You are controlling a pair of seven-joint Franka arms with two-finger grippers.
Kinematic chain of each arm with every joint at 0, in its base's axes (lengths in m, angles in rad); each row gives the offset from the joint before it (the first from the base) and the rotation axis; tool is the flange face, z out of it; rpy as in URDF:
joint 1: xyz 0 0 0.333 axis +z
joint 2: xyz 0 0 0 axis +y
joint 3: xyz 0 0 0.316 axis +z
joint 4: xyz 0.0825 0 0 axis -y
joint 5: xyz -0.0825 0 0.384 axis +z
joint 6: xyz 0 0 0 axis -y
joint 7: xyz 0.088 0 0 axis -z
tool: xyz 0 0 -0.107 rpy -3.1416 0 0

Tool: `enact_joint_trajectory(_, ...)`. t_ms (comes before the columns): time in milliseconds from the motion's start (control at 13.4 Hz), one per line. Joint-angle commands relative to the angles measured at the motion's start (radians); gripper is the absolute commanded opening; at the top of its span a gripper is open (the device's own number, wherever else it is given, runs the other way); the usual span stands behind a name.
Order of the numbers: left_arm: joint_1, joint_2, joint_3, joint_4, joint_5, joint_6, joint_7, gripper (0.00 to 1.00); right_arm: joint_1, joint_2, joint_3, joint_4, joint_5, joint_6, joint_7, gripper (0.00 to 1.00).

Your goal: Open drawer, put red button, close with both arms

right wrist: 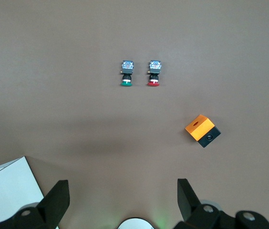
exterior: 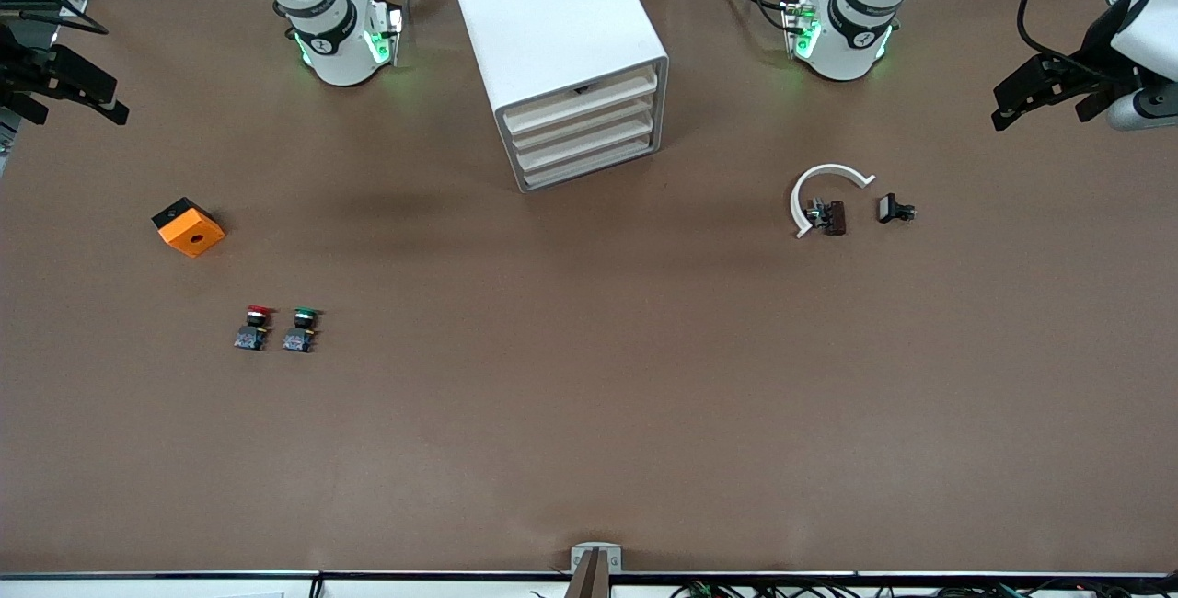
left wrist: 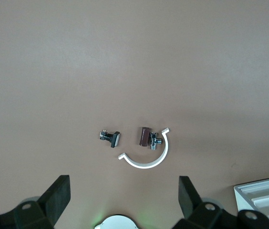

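Observation:
The white cabinet (exterior: 552,37) stands midway between the two arm bases. Its three cream drawers (exterior: 584,124) are all shut. The red button (exterior: 255,327) lies toward the right arm's end of the table, beside the green-capped switch (exterior: 302,328). It also shows in the right wrist view (right wrist: 154,72). My right gripper (exterior: 92,97) is up in the air at the right arm's end of the table, open and empty (right wrist: 123,192). My left gripper (exterior: 1040,97) is up in the air at the left arm's end, open and empty (left wrist: 124,191).
An orange box (exterior: 188,226) lies farther from the front camera than the two switches. Toward the left arm's end lie a white C-shaped ring (exterior: 824,189), a brown part (exterior: 834,217) inside it and a small black part (exterior: 893,209).

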Motion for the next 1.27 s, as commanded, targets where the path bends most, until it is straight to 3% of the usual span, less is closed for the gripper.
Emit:
enact_joint_trajectory(0, 0.010, 0.015, -0.006, 0.028, 0.018, -0.020, 0.009, 1.00, -0.021, -0.015, 0.012, -0.010, 0.012, 0.004, 0.004, 1.00)
enact_joint_trajectory(674, 0.010, 0.067, -0.003, 0.040, 0.047, -0.020, -0.004, 1.00, -0.037, -0.009, 0.011, 0.000, 0.012, 0.001, -0.008, 1.00)
enact_joint_trajectory(973, 0.008, 0.179, -0.004, 0.046, 0.044, -0.016, -0.115, 1.00, -0.064, 0.008, 0.011, 0.025, 0.011, 0.002, -0.005, 1.00)
enact_joint_trajectory(1198, -0.002, 0.298, -0.009, 0.052, 0.018, 0.013, -0.317, 1.00, -0.078, 0.064, 0.011, 0.034, 0.014, -0.001, -0.008, 1.00)
